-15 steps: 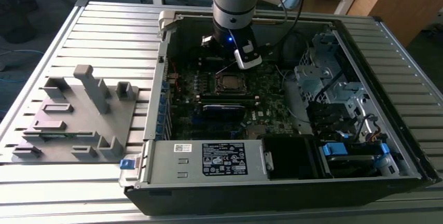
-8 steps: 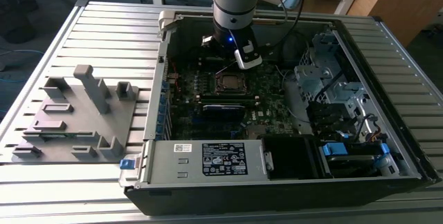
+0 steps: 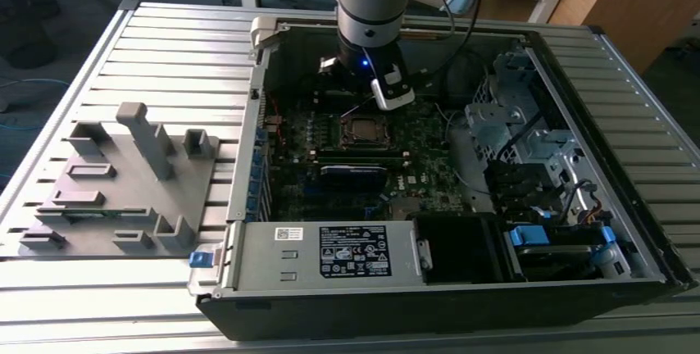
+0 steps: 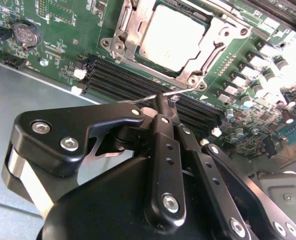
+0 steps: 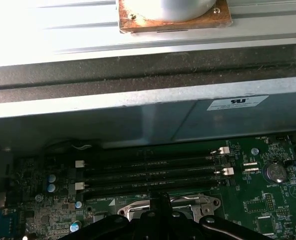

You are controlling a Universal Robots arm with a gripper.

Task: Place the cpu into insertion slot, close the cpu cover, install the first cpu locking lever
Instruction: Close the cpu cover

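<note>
The cpu (image 4: 171,37) lies flat in its socket near the middle of the motherboard (image 4: 53,45). The cpu cover (image 4: 129,25) is folded down around it, its open centre framing the grey top, so I judge the lever to be the step in hand. The claw (image 4: 161,100) has its fingers drawn together with no gap between the tips. The tips meet the thin wire locking lever (image 4: 138,99), which stands just off the socket's edge on the side of the memory slots (image 4: 123,80) and looks not yet tucked under its catch. Whether the wire is pinched or only pressed I cannot tell. The arm (image 3: 372,2) comes down steeply, likely to clear the walls of the open computer case (image 3: 438,288), which sits toward the bench (image 3: 164,43) edge at the exterior view's right
</note>
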